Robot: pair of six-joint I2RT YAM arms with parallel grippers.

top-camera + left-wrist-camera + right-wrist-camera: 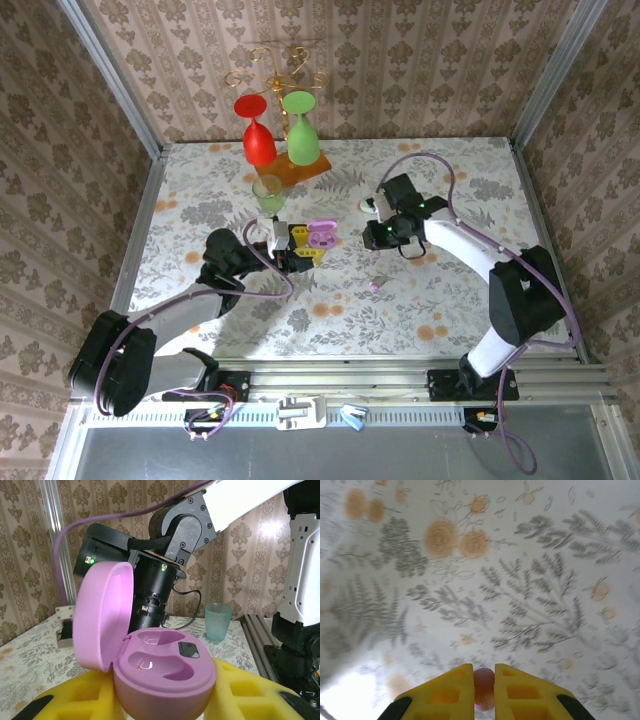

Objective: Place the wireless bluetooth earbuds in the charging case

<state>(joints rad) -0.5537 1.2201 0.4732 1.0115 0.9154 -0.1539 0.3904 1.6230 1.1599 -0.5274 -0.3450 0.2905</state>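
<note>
Right pincer [484,674] pinches an earbud [483,692]; left pincer [161,692] grips open charging case [165,677].

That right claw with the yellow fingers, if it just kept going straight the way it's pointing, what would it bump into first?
Probably the flowered table. The right gripper, closed on a small pinkish earbud, points at bare cloth with nothing between, though blur hides the distance.

charging case [165,680]: smooth, glossy plastic shell.
</note>
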